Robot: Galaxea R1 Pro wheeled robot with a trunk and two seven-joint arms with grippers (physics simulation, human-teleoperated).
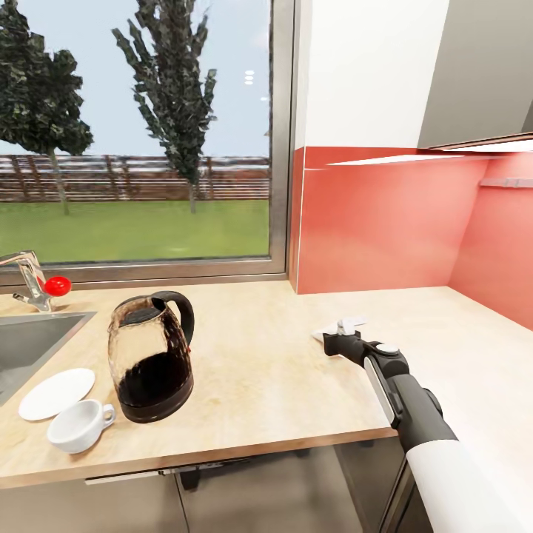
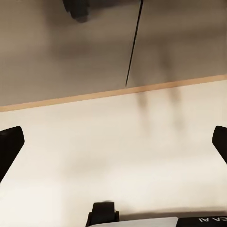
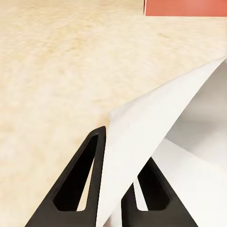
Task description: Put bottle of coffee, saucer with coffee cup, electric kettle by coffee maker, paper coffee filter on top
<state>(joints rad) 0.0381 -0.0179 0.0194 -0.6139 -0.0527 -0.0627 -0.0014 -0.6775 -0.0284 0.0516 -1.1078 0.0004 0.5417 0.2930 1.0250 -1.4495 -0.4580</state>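
My right gripper (image 3: 111, 189) is pinched shut on the thin white paper coffee filter (image 3: 156, 137), low over the long light wood countertop (image 1: 259, 370). My left gripper's (image 2: 113, 142) fingers are wide apart and hold nothing. I think the soft paper could tear or slip out if I pull fast.

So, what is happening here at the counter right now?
The robot's right gripper is closed on a thin white paper coffee filter, low over the light wood-grain kitchen countertop near the red wall panel. Further left stand the clear glass electric kettle with black lid, the plain white round saucer and the small white coffee cup, which sits beside the saucer, not on it. The left gripper hangs open.
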